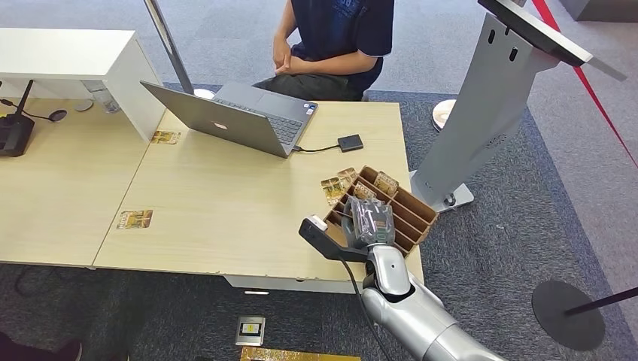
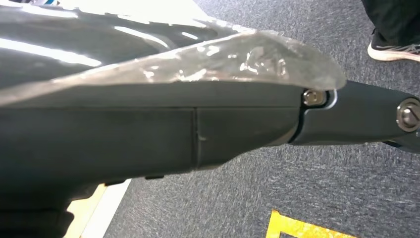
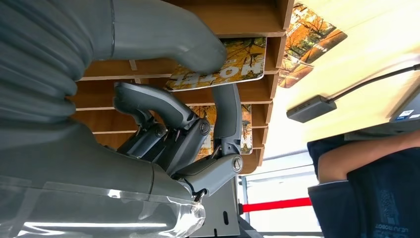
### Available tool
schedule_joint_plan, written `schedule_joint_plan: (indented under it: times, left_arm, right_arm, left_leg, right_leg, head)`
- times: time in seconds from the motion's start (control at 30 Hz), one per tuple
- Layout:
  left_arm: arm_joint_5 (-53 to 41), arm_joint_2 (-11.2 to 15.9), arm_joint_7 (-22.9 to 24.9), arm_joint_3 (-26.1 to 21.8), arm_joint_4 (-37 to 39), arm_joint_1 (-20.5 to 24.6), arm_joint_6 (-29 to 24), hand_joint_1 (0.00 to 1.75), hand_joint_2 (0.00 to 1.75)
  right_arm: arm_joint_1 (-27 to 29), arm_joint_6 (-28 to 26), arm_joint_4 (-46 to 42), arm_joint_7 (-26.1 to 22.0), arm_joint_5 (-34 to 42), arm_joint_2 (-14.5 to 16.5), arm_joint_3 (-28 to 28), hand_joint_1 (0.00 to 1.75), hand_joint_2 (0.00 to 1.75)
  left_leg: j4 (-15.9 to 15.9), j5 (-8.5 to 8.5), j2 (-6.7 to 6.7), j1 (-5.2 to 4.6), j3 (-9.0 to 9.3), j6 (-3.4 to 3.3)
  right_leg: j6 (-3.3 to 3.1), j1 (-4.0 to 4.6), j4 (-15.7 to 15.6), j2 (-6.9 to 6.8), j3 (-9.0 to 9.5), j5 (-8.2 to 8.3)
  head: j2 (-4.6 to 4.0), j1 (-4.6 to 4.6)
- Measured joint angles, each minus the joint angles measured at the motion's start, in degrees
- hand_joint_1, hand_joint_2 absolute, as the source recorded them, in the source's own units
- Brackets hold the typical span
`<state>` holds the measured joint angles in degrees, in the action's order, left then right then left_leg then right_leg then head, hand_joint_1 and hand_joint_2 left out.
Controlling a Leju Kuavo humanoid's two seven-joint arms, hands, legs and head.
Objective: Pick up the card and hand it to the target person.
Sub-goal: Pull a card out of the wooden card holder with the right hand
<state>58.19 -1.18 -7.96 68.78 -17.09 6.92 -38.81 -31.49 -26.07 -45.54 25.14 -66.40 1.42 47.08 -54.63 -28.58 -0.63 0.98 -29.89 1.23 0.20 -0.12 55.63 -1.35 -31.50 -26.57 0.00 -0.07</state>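
Picking up the card: the right robot hand (image 1: 369, 219) hangs over the brown slotted card holder (image 1: 415, 207) at the worktop's near right corner, and in the right wrist view its thumb (image 3: 168, 37) lies across the face of an autumn-print card (image 3: 225, 64) in one slot while the darker fingers (image 3: 225, 116) reach down past the next slot.
Grip state: the thumb touches the card, and a finger visibly closes against its other side, so I judge the card held and the hand closed on it.
Doing it well: my advice is to keep the finger up against the card's back while lifting, draw it out along the slot and not sideways against the divider, and keep the holder from sliding toward the worktop (image 1: 226, 210) edge just beside it.
After that: the seated person (image 1: 338, 37) is across the worktop, behind the laptop (image 1: 241, 116), so the handover likely calls for a long reach over it.
Left robot hand: the left wrist view gives a dark arm part above carpet; whether that hand is parted or closed cannot be told.
Cards in holder: two clear in the wrist view; more may be hidden.
Cards loose on worktop: a small cluster beside the holder (image 1: 336, 183), number unclear, plus two singles far left (image 1: 135, 219) (image 1: 165, 137).
Holders: one.
Laptops: one.
Small black box on cable: one (image 1: 350, 142).
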Motion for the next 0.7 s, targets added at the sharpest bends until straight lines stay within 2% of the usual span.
schedule_joint_plan:
  times: [0.23, 0.7]
  left_arm:
    - [0.3, 0.1, -0.1, 0.0, 0.0, 0.0, 0.4, 0.0, 0.0]
    - [1.0, 0.2, -0.5, 0.0, 0.0, 0.0, 0.2, 0.0, 0.0]
  right_arm:
    - [0.1, -1.0, -2.4, -1.1, 0.5, 0.0, 0.0, 1.59, 1.75]
    - [1.0, -2.1, -18.4, -2.2, 0.8, -2.0, -1.3, 1.59, 1.75]
  left_leg:
    - [0.0, 0.0, -0.01, 0.0, 0.0, 0.0]
    - [0.0, 0.0, -0.01, 0.0, 0.0, 0.0]
  right_leg:
    - [0.0, 0.0, 0.0, 0.0, -0.01, 0.0]
    - [0.0, 0.0, 0.0, 0.0, -0.01, 0.0]
  head:
    - [0.0, 0.0]
    - [0.0, 0.0]
